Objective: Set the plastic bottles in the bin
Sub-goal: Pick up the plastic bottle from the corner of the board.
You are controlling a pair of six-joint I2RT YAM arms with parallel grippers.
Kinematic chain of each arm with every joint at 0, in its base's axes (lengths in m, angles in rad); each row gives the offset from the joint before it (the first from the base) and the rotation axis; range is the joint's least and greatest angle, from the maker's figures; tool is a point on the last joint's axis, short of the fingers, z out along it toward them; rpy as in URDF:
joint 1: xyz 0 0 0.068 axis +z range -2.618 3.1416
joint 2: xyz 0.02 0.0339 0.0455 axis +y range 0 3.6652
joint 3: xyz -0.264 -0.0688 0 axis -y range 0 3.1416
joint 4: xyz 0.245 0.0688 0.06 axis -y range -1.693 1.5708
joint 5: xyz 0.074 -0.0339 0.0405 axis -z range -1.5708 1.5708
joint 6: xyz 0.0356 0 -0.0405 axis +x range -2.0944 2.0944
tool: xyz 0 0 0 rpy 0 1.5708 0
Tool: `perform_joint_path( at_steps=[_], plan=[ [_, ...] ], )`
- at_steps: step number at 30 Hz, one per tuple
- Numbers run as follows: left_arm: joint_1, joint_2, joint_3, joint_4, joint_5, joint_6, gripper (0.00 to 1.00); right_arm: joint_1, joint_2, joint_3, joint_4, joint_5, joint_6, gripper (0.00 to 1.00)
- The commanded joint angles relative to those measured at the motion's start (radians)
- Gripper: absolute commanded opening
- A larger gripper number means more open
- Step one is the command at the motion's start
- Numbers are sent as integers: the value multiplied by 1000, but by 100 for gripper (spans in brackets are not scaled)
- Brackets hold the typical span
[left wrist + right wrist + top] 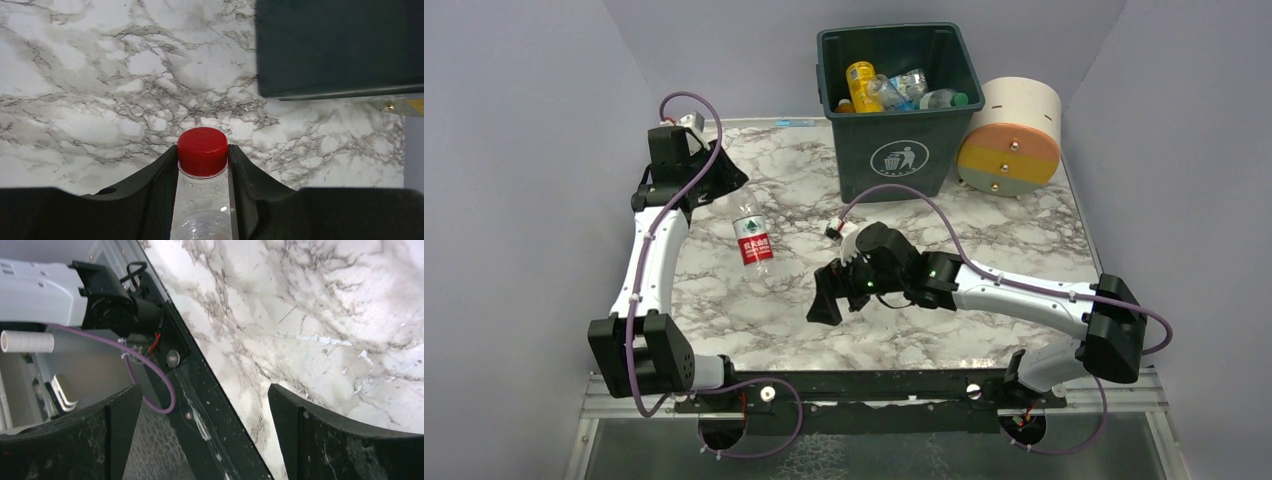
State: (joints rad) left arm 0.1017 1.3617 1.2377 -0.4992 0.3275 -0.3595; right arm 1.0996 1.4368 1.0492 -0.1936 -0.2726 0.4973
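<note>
My left gripper (736, 192) (202, 150) is shut on the neck of a clear plastic bottle (200, 200) with a red cap (202, 150), held above the marble. In the top view this bottle (754, 240) shows a red label and reaches from the gripper's tips toward the near side. The dark green bin (864, 150) (340, 45) stands at the back. It holds several bottles, among them a yellow-orange one (861, 80) and clear ones (904, 88). My right gripper (839, 305) (202, 390) is open and empty, well above the table's near middle.
A cream-and-orange cylinder (1014, 135) lies right of the bin, touching or nearly touching it. The black mounting rail (200, 405) and a purple cable (165, 390) run along the near table edge under the right gripper. Grey walls close in the left, right and back.
</note>
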Motion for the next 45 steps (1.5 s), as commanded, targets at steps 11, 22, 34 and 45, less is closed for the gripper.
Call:
perform_joint_path(
  at_steps=[11, 22, 34, 45],
  plan=[
    [-60, -154, -18, 77, 136, -107, 30, 3, 10, 127, 29, 206, -3, 99],
    [-117, -229, -36, 91, 128, -163, 30, -9, 103, 230, 74, 233, -28, 100],
    [-169, -247, -42, 133, 137, -215, 30, -25, 203, 336, 120, 210, -30, 99],
    [-209, -259, -66, 164, 112, -234, 30, -40, 215, 346, 144, 188, -30, 82]
  ],
)
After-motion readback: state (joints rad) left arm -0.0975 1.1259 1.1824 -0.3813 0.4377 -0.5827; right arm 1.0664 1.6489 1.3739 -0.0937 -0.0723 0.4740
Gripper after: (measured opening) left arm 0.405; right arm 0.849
